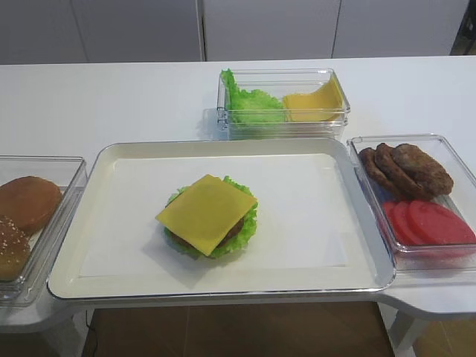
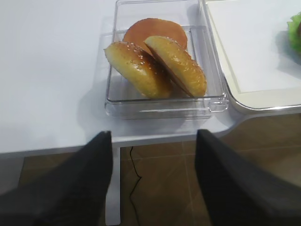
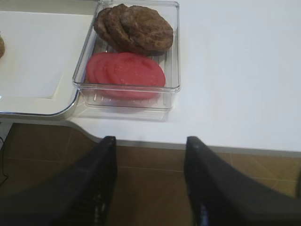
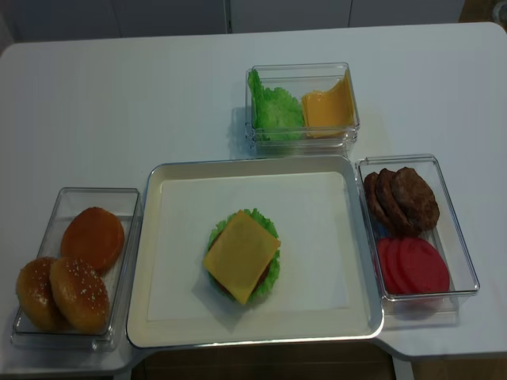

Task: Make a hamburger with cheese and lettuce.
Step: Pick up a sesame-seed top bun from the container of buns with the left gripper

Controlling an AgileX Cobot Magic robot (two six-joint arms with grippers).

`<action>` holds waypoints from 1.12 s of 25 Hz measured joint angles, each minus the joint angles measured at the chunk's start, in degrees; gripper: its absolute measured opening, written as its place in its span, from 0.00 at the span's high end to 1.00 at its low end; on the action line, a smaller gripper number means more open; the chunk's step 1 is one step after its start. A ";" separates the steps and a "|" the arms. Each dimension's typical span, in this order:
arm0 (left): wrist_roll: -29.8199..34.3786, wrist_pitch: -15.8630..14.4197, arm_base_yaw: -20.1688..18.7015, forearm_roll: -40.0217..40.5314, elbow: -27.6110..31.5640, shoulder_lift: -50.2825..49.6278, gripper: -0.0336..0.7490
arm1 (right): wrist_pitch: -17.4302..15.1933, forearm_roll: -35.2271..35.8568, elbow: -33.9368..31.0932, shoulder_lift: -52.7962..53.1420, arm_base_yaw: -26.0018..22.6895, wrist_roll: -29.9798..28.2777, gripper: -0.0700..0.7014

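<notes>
We see the hamburger (image 4: 242, 256) half built in the middle of the tray (image 4: 154, 261), on the white liner. It is a stack with no top yet. The lettuce (image 4: 272, 273) sits lowest of what shows and frills out as a green rim. A brown patty (image 1: 235, 228) shows only at the stack's near edge. The cheese (image 1: 207, 212) lies flat on top, turned so its corners overhang the patty. We cannot tell from these views whether a bottom bun lies under the lettuce.

The supplies stand around the tray, each within reach of the arm on its side. To the left is a clear box of buns (image 2: 155, 63), two seeded tops leaning on edge against a plain brown half. Behind the tray, a second box holds loose lettuce leaves (image 4: 273, 109) and spare cheese slices (image 4: 326, 107). To the right, a third box holds spare patties (image 3: 134, 28) and red tomato slices (image 3: 126, 70).

Neither arm shows in the overhead views; both hang off the near table edge. The left gripper (image 2: 154, 181) faces the bun box with its jaws spread apart and nothing between them. The right gripper (image 3: 150, 181) faces the patty and tomato box, likewise spread and empty.

We judge the remaining step to be a seeded bun top on the cheese. The left arm is the one placed for that pick.
</notes>
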State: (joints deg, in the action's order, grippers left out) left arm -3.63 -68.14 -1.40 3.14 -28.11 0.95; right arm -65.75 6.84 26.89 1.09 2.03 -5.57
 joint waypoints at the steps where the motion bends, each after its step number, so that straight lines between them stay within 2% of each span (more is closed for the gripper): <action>1: 0.00 0.00 0.00 0.00 0.00 0.00 0.43 | 0.00 0.00 0.00 0.00 0.00 0.00 0.43; 28: 0.00 0.00 0.00 0.00 0.00 0.00 0.43 | 0.00 0.00 0.00 0.00 0.00 0.12 0.43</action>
State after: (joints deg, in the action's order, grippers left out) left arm -3.63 -68.14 -1.40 3.14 -28.11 0.95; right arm -65.75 6.84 26.89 1.09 2.03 -5.46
